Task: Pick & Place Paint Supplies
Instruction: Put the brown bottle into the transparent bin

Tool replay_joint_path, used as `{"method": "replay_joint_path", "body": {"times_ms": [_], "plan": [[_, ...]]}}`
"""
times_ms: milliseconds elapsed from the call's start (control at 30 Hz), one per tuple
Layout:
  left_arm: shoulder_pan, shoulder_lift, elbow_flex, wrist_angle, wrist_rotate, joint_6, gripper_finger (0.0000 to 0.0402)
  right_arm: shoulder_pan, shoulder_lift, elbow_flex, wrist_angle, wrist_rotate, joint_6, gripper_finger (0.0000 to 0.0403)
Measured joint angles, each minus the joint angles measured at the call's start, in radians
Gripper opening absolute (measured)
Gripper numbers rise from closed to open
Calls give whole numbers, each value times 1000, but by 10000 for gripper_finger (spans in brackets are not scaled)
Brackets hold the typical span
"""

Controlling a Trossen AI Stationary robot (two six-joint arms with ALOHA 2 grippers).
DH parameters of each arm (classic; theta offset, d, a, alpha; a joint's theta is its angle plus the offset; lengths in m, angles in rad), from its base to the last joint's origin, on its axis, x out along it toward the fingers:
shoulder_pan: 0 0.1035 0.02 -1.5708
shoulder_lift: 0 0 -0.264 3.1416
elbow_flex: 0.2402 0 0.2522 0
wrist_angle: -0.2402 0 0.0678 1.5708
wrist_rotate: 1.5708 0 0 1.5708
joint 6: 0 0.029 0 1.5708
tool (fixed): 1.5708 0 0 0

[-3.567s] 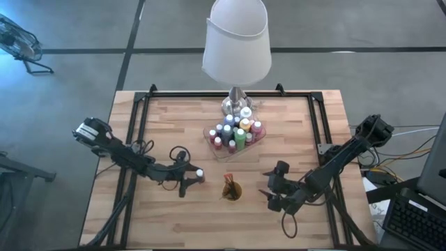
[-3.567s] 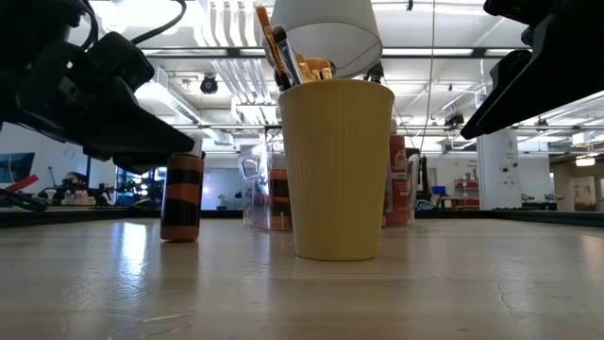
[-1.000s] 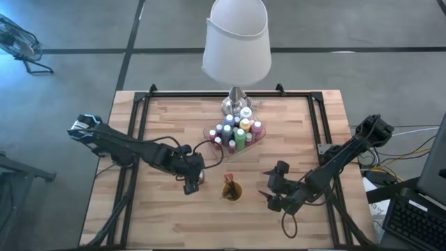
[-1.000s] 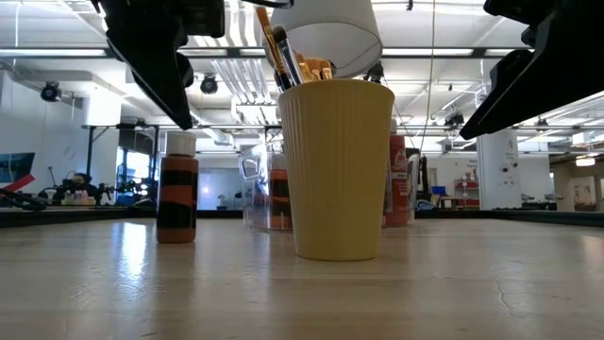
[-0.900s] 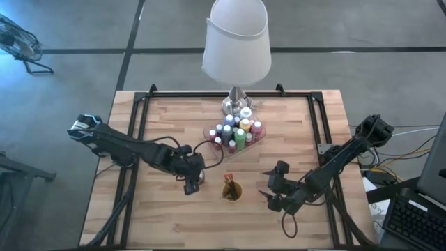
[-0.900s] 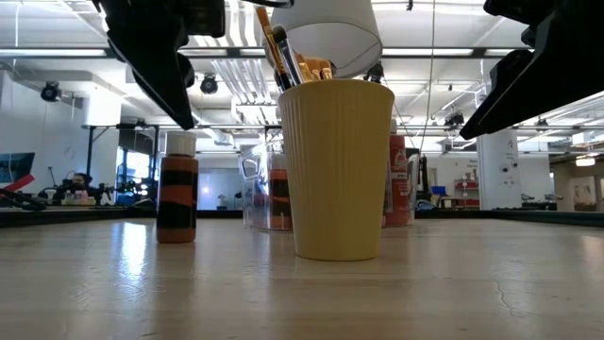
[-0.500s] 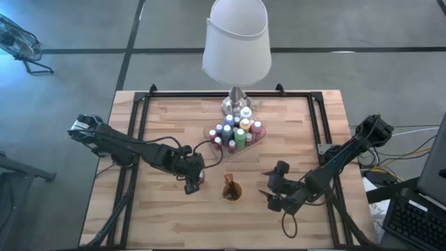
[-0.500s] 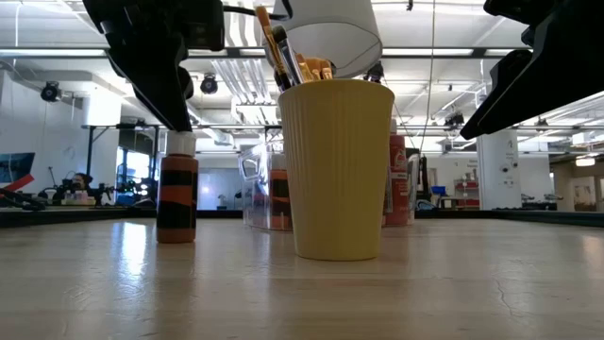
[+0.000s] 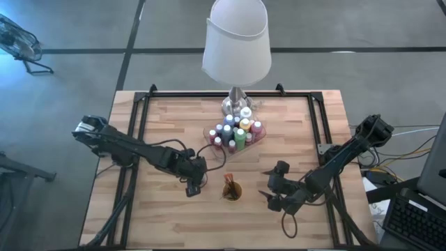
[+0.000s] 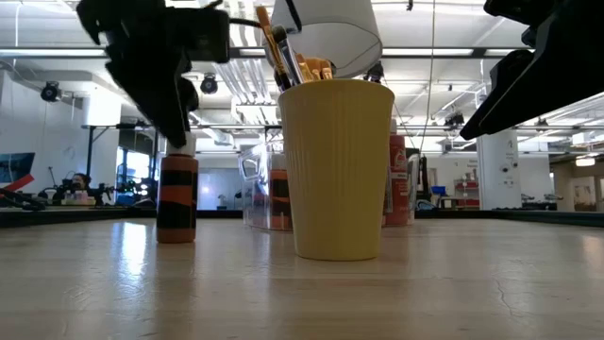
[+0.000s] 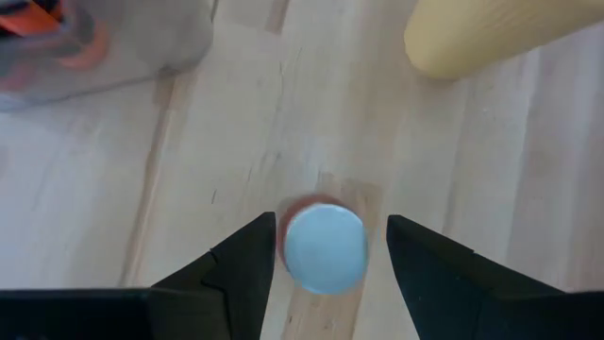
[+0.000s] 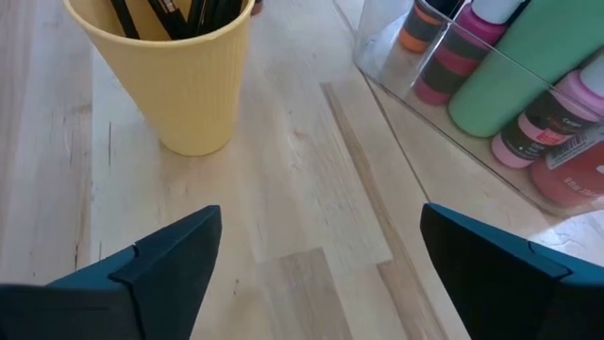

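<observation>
A lone paint bottle with a white cap [image 11: 324,247] and an orange-and-black label [image 10: 176,194] stands upright on the wood table, left of the cup. My left gripper [image 11: 330,229] is open and points down over it, one finger on each side of the cap; whether they touch it cannot be told. In the high view the gripper [image 9: 194,180] hides the bottle. The other bottles [image 9: 235,132] stand in a clear tray. Dark-handled brushes [image 10: 283,52] stand in the cup. My right gripper [image 9: 267,188] waits, open, right of the cup.
The yellow-orange cup [image 9: 232,189] stands close to the right of the lone bottle, between the two grippers. The clear tray [image 12: 396,71] lies farther back at the table's middle, in front of a lamp with a white shade [image 9: 237,38]. Bare wood lies along the near edge.
My left gripper has come down over the lone bottle, so its fingers now reach around the white cap, which stood clear below them a second ago. The bottle has stayed in place. My right arm has kept still.
</observation>
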Motion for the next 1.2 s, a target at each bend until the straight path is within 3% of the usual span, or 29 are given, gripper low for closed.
{"method": "replay_joint_path", "body": {"times_ms": [733,1200], "plan": [[2,11,0,-2,1,13,201,0,0,0,-4,0,2,363],[2,12,0,-2,0,24,134,0,0,0,-4,0,0,363]]}}
